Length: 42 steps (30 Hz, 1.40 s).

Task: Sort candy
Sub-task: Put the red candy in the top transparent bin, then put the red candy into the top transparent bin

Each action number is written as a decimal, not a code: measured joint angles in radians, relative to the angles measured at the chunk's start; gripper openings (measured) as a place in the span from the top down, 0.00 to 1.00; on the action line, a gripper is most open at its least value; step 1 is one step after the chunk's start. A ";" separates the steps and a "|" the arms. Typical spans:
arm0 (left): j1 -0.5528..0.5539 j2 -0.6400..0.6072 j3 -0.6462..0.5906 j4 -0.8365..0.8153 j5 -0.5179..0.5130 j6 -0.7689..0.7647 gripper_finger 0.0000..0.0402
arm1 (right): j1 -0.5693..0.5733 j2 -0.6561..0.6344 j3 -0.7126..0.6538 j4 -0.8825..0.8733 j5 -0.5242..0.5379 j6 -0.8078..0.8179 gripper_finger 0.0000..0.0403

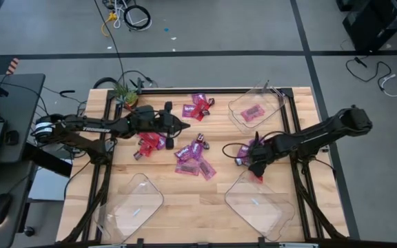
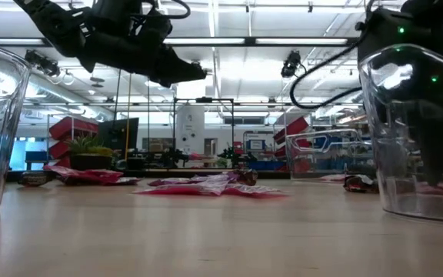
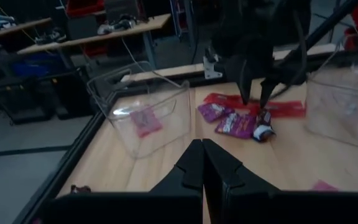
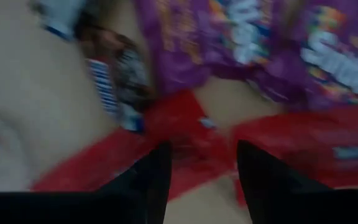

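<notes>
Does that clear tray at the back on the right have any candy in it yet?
Yes. The far right tray holds one purple packet lying flat on its bottom; the left wrist view shows it too. The rest of the tray looks bare.

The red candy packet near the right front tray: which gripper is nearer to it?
Right. The right gripper stands over the red packet, fingers straddling it; the left gripper hangs shut across the table.

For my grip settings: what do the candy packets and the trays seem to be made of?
Purple packets: probably thin plastic film, glossy, since they crinkle and shine. Red packet: similar shiny film, though blurred. Trays: clear rigid plastic, as the table shows through them.
</notes>
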 joint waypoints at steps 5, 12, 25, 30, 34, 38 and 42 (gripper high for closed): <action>0.000 0.000 0.000 -0.033 0.000 0.002 1.00 | 0.026 -0.024 0.000 0.080 -0.019 -0.009 0.51; -0.005 0.000 0.000 -0.074 0.001 -0.005 1.00 | 0.078 0.074 0.004 0.091 -0.012 -0.042 0.45; -0.005 0.000 0.000 -0.064 -0.021 -0.021 1.00 | 0.078 0.023 -0.003 0.067 0.013 -0.003 0.95; -0.005 0.000 0.000 -0.056 -0.027 -0.042 1.00 | 0.067 -0.029 0.022 0.018 0.012 0.009 0.98; -0.005 0.001 0.000 -0.051 -0.075 -0.043 1.00 | 0.051 -0.043 0.139 -0.096 0.065 -0.023 1.00; -0.003 0.000 0.000 -0.037 -0.082 -0.044 1.00 | -0.001 -0.043 0.300 -0.255 0.179 -0.057 1.00; 0.004 -0.003 0.001 -0.031 -0.077 -0.044 1.00 | -0.108 -0.044 0.389 -0.284 0.234 -0.127 1.00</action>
